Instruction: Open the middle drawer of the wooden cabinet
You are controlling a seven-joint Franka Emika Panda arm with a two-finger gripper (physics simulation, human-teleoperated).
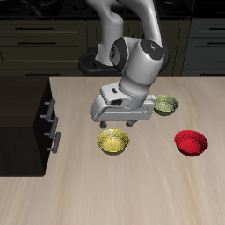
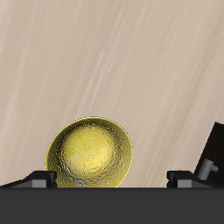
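Hovering mid-frame above a yellow bowl (image 1: 113,141), the gripper (image 1: 130,122) points down; its grip state is unclear. At the exterior view's left, the wooden cabinet (image 1: 22,123) looks near-black, its middle drawer (image 1: 51,120) silver-handled.

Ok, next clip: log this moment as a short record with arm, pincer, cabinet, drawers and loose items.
arm: above the table, over the bowls
pincer: empty, above the yellow bowl; opening unclear
cabinet: large near-black wooden cabinet at the table's edge
drawers: middle drawer looks closed, untouched
loose items: yellow bowl, red bowl, olive-green bowl on the light wooden table
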